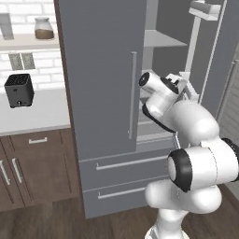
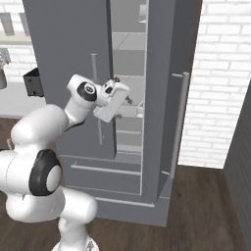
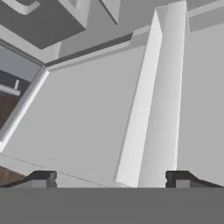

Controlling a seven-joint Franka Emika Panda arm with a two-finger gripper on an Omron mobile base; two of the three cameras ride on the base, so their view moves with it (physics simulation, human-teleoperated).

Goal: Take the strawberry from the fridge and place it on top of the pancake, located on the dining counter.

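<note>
Two dark fingertips stand wide apart with nothing between them, the gripper spread over a pale shelf inside the fridge. Its right door hangs open and the arm reaches into the gap. A small red thing, perhaps the strawberry, shows just above the hand. Farther left, a black toaster sits on the worktop.

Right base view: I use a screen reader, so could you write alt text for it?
A white robot arm reaches its pincer into a tall grey fridge whose right door stands open, showing pale shelves. A white brick wall stands to the right, above a dark wood floor.
</note>
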